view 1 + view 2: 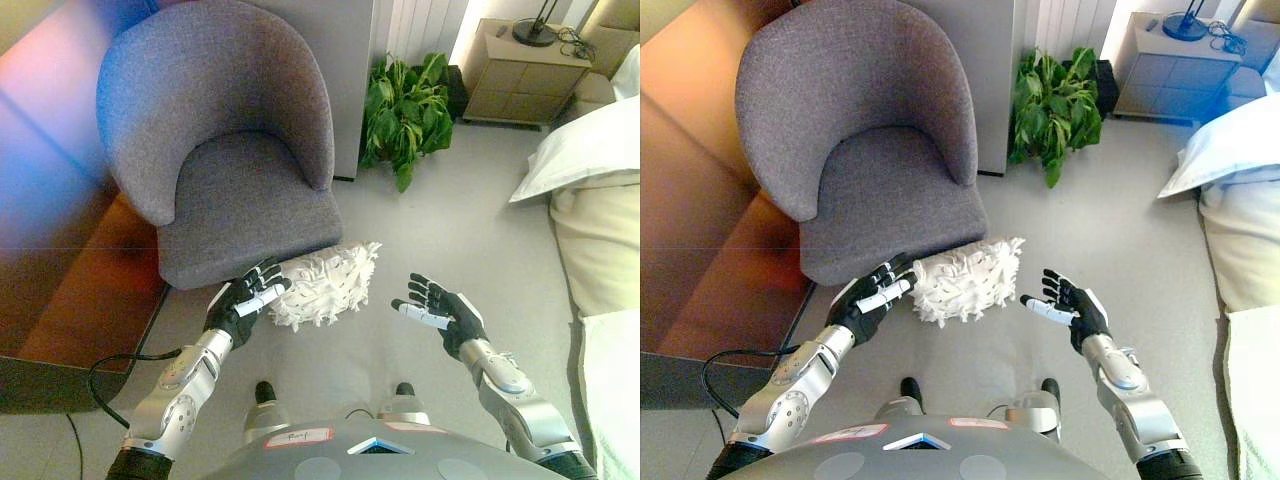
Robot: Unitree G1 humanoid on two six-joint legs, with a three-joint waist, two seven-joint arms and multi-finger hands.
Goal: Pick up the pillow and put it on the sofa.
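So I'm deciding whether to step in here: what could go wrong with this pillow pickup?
1. Only the left hand touches the pillow; the right hand is open and apart from it. A one-sided lift may let the shaggy pillow slip.
2. The pillow leans against the front of the chair, so a push from the left hand could slide it along rather than trap it.
3. The plant stands near the chair; a wide swing could brush it.

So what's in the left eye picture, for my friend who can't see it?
A fluffy white pillow lies on the floor against the front of a grey armchair. The robot's left hand is open at the pillow's left end, and its right hand is open, a little way off to the pillow's right. A green plant stands to the right of the chair.
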